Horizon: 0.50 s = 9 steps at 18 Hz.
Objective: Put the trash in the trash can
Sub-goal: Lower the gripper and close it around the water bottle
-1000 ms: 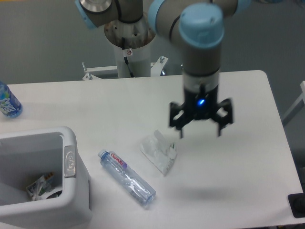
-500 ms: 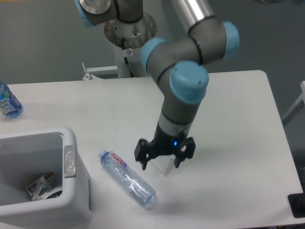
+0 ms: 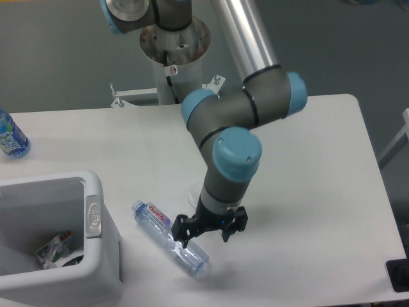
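Note:
The clear water bottle (image 3: 167, 235) with a blue cap and red-and-blue label lies on its side on the white table, just right of the trash can (image 3: 94, 238), a light-grey bin at the lower left. My gripper (image 3: 204, 237) hangs open well above the table, its left finger over the bottle's near half. Nothing is between the fingers. The crumpled wrapper is almost wholly hidden behind the arm; only a pale sliver (image 3: 193, 190) shows at the wrist's left.
Some scraps (image 3: 54, 251) lie inside the bin. A blue-labelled bottle (image 3: 10, 135) stands at the table's far left edge. The arm's base column (image 3: 172, 64) rises behind the table. A black object (image 3: 400, 275) sits at the lower right corner.
The gripper has come down and to the left, from above the wrapper's right side to well above the bottle. It stayed open. The arm now covers the wrapper.

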### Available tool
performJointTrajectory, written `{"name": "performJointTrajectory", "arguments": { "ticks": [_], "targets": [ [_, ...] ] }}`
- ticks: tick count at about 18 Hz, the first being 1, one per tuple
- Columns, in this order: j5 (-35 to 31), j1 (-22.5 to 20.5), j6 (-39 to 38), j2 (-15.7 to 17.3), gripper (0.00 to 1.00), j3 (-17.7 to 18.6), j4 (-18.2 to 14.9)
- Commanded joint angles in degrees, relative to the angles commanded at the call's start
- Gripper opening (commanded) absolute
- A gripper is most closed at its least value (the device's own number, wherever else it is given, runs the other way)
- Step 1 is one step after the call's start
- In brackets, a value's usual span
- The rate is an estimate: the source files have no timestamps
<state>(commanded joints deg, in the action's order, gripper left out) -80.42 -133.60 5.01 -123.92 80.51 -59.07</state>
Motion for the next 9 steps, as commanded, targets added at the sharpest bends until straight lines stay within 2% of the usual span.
{"name": "performJointTrajectory", "arguments": {
  "ticks": [2, 9],
  "targets": [
    [-0.09, 0.35, -1.32, -0.88, 1.00, -0.09, 1.50],
    [-1.31, 1.58, -4.40, -3.43, 1.00, 0.09, 3.35]
  ]
}}
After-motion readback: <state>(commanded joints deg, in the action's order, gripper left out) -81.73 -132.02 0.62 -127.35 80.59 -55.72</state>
